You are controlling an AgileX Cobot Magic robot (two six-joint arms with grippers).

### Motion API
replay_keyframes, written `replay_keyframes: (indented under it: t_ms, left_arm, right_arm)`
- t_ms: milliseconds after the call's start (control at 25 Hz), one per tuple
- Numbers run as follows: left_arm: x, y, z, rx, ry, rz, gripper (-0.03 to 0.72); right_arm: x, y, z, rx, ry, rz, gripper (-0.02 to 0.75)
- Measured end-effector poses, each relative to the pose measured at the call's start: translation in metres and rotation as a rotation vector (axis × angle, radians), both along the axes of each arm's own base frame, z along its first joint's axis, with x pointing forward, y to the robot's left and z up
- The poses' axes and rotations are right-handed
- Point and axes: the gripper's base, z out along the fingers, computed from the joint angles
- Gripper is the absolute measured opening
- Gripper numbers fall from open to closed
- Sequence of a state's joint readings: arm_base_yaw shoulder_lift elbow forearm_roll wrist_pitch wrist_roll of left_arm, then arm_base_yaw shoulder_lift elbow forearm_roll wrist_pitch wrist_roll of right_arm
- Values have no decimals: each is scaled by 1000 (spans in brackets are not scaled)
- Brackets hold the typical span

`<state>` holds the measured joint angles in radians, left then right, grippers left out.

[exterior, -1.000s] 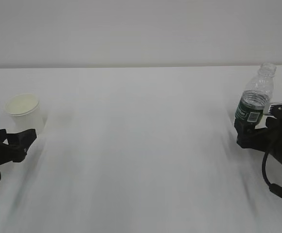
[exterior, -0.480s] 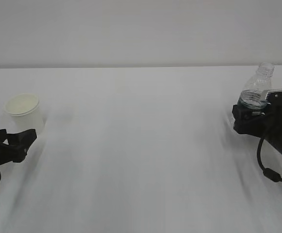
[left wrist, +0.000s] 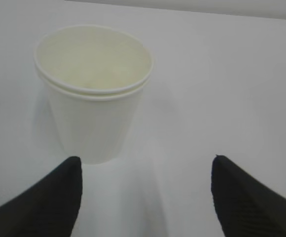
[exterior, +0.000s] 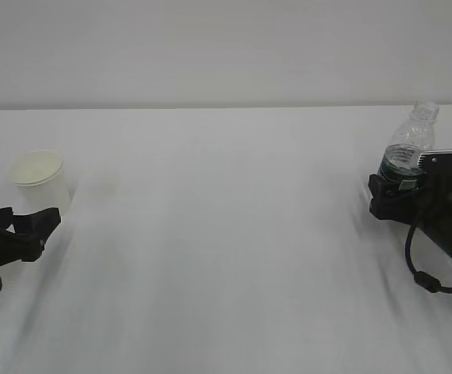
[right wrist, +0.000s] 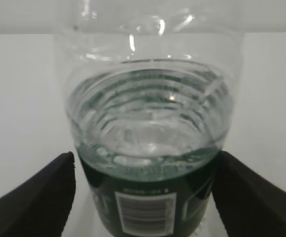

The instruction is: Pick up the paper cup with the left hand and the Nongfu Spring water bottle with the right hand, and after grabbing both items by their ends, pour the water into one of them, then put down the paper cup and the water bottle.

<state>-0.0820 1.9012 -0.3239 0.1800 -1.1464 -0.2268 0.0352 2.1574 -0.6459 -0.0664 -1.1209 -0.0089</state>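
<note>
clearly the reach-in step is in hand: the black left hand (exterior: pixel 43 222) stands with its jaws spread just short of the small white tapered paper cup (left wrist: pixel 94 103), which sits upright at the left of the white table (exterior: pixel 226 234), nearer the left finger than centred. the black right hand (right wrist: pixel 143 190) is spread around the clear ribbed green-labelled nongfu spring water bottle (right wrist: pixel 148 148), upright at the table's right, seemingly not yet pinching. next, i judge, the left must advance and centre, then both close.

White table (exterior: pixel 226 234), pale wall (exterior: pixel 226 47).
</note>
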Motion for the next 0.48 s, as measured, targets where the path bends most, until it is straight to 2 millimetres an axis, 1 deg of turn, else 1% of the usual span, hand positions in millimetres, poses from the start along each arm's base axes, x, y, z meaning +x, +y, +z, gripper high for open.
replay_keyframes:
  t_ms: [200,480]
  left_arm:
    - [0,-1,0,1,0,-6,588]
    - [0,-1,0,1,0,-9,588]
  right_arm:
    - [6,0,-3,1,-8,-4,647]
    - [15,-1,1,4,-37,-15,643]
